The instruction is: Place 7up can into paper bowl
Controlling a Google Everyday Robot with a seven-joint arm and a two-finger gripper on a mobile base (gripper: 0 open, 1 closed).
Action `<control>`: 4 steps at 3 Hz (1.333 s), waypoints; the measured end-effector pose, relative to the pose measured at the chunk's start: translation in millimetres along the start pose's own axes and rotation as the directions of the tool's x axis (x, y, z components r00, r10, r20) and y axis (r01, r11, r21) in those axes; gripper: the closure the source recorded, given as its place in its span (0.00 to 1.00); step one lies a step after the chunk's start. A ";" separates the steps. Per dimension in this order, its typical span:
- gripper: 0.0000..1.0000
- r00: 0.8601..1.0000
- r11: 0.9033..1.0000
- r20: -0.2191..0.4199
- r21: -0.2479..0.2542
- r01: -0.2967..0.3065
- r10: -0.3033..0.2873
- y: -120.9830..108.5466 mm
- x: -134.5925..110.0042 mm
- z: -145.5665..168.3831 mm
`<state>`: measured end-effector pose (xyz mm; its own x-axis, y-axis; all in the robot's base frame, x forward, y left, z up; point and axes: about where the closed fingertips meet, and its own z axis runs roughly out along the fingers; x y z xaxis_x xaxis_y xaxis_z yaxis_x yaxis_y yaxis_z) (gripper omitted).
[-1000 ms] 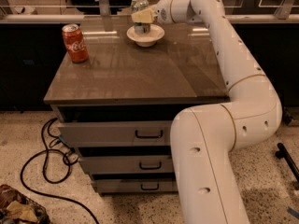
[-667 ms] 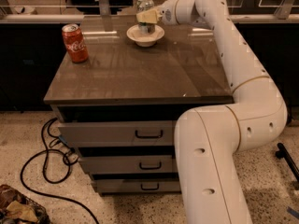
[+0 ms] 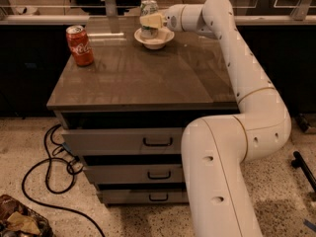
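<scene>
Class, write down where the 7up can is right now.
In the camera view, the 7up can stands upright in the paper bowl near the cabinet top's far edge, held by the gripper; the Coca-Cola can is further left.

The robot arm (image 3: pixel 247 73) is a chain of thick, rounded, glossy white shells, widest in the big lower segment in the foreground and slimmer toward the wrist. Thin tan seam lines ring the joints, and small dark round recesses dot the casings in ones and twos. A short white wrist section with a greyish collar ends in the gripper (image 3: pixel 149 19), whose tip is pale cream-yellow rather than white; it sits against the 7up can (image 3: pixel 148 6) at the far side of the cabinet top (image 3: pixel 148 78).
</scene>
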<state>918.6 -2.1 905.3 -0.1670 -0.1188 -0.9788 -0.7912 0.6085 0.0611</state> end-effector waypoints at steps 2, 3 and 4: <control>1.00 0.994 0.997 -0.099 0.063 0.054 -0.047 -10.6 11.3 -7.8; 1.00 0.993 0.997 -0.106 0.062 0.052 -0.045 -9.8 14.6 -6.3; 0.74 0.993 0.997 -0.109 0.056 0.049 -0.043 -7.4 17.3 -1.4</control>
<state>920.8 -9.8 888.2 -0.1957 -0.2297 -0.9534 -0.7646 0.6445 0.0017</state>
